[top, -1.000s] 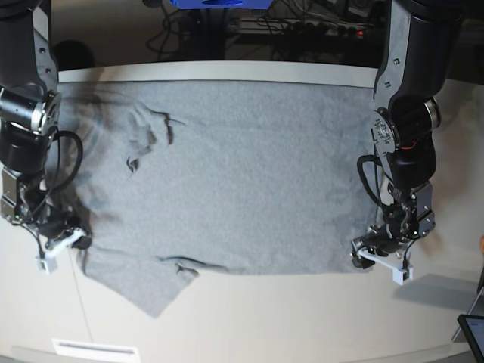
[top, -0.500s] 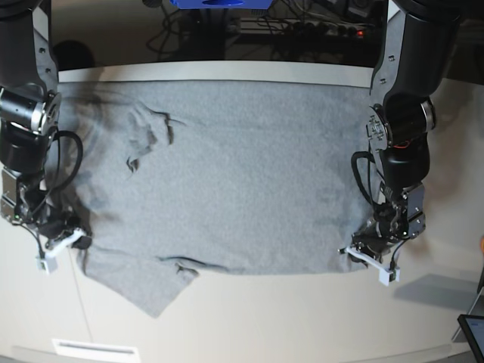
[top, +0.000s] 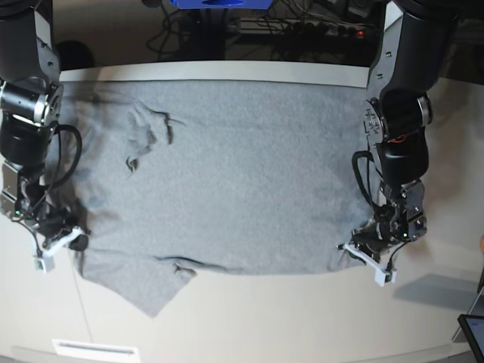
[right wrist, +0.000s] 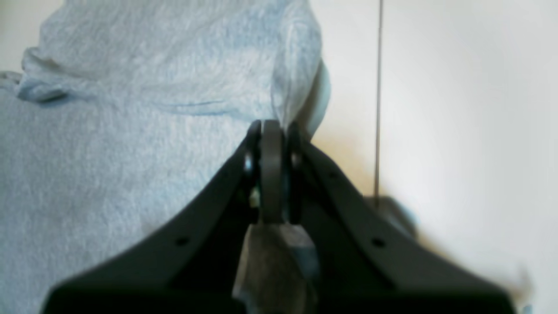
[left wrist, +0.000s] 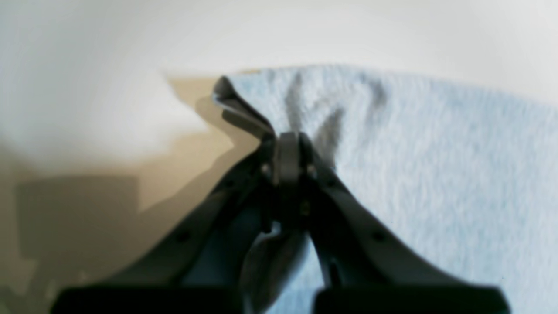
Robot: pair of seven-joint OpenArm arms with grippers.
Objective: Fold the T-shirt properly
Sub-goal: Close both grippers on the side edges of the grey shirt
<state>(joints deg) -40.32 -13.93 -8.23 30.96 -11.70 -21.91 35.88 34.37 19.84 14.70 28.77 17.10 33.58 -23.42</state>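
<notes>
The grey T-shirt (top: 227,174) lies spread plain side up over the white table (top: 265,318), with a rumpled patch at its upper left and a sleeve pointing to the lower left. My left gripper (top: 361,257) is shut on the T-shirt's near right corner. In the left wrist view the left gripper (left wrist: 287,146) pinches the T-shirt (left wrist: 436,174), and creases fan out from the grip. At the cloth's left edge just above the sleeve, my right gripper (top: 59,240) is also shut. In the right wrist view the right gripper (right wrist: 270,131) clamps a bunched fold of T-shirt (right wrist: 109,152).
A dark tablet-like device (top: 473,333) sits at the table's near right corner. A white label (top: 94,349) lies at the near left edge. Cables and a power strip (top: 302,30) run behind the table's far edge. Both arm columns stand at the shirt's sides.
My left gripper has closed on the shirt's near right corner and shifted left, dragging that corner slightly inward. The right gripper has stayed shut on the left edge, barely moving.
</notes>
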